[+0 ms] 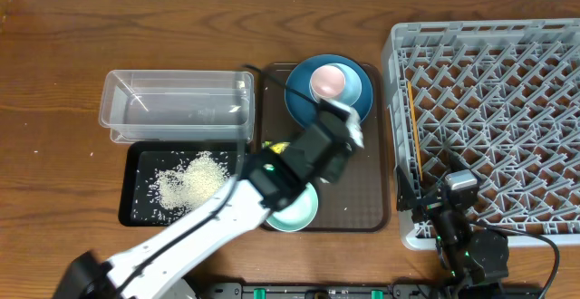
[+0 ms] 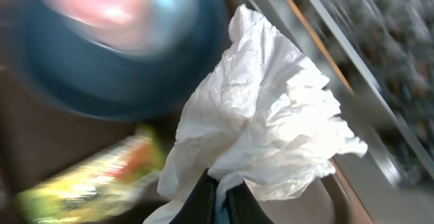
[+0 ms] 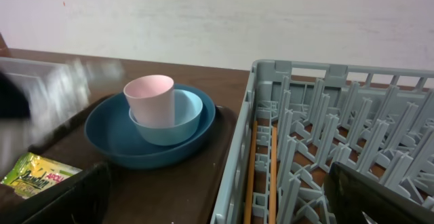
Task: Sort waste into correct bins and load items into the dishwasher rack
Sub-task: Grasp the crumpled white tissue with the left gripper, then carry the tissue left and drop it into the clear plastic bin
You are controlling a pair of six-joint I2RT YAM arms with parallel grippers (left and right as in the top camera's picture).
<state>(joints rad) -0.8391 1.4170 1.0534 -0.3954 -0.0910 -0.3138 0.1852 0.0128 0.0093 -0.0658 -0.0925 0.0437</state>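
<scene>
The left end effector (image 2: 217, 195) pinches the crumpled napkin (image 2: 261, 115) above the brown tray (image 1: 362, 190), mid-bench beside the blue plate (image 1: 299, 100). The clear tub (image 1: 177, 109), likely its bin, lies toward the bench's left edge. The right end effector (image 3: 224, 193), spread and empty at the near right corner, is farther off.
</scene>
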